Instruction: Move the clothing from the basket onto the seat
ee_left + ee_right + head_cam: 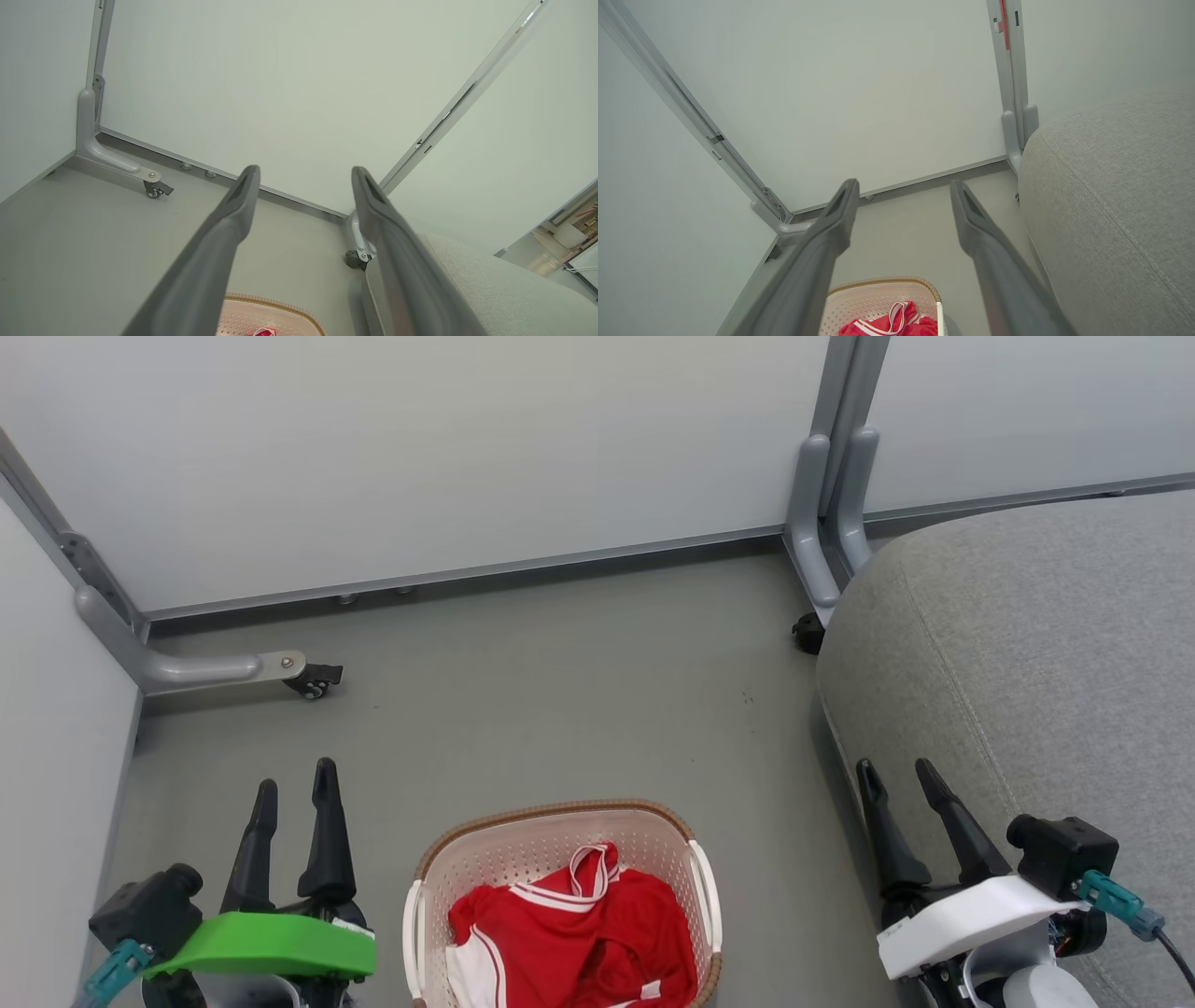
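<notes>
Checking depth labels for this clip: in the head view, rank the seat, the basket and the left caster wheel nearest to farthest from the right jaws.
1. Seat, directly beside, on the right.
2. Basket, on the floor to the left.
3. Caster wheel, far left by the wall panel.

dark fingers (327, 840), green left wrist cover (271, 941), white right cover (971, 910), teal plugs (1113, 896).
</notes>
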